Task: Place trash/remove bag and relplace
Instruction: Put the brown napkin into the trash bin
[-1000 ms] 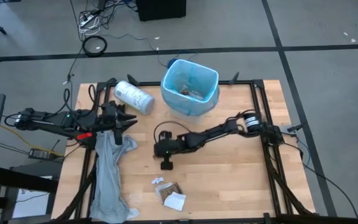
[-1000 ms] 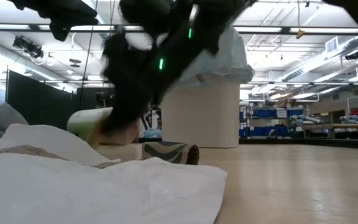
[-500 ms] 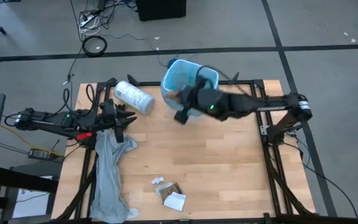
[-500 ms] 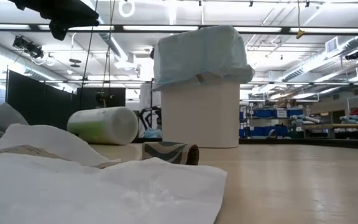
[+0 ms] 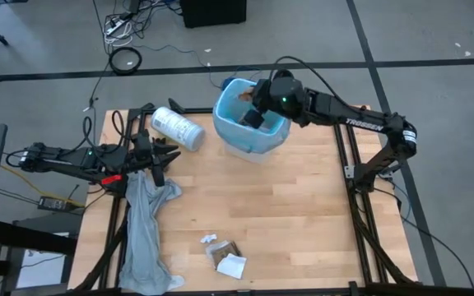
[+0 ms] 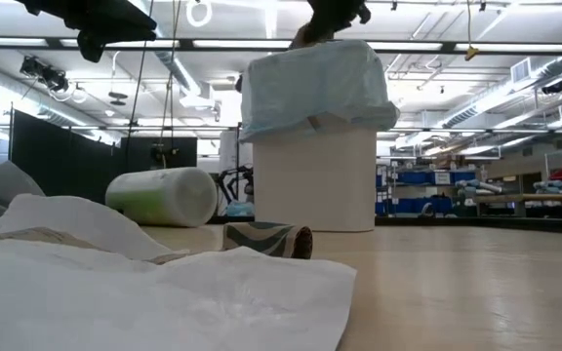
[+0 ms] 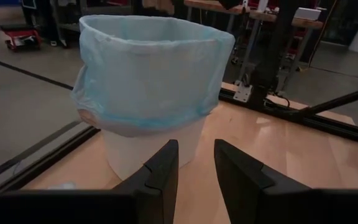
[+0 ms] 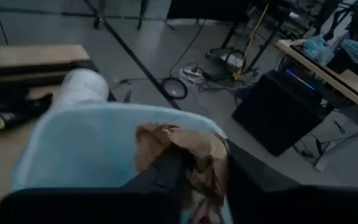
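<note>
loose trash (image 5: pixel 223 255) lying near the table's (image 5: pixel 303 214) front edge. left gripper (image 5: pixel 161 155) at the left edge, fingers parted on nothing. far back, right gripper (image 5: pixel 252 115) over the blue-lined bin (image 5: pixel 251 123), pinching a brown wrapper (image 8: pixel 191 152).

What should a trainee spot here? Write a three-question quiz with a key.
1. True or false: the right gripper is above the bin.
2. What sits between its fingers? A) white paper B) brown wrapper C) printed roll
3. Fill in: the bin's liner is light ____.
Key: 1 true; 2 B; 3 blue.
</note>
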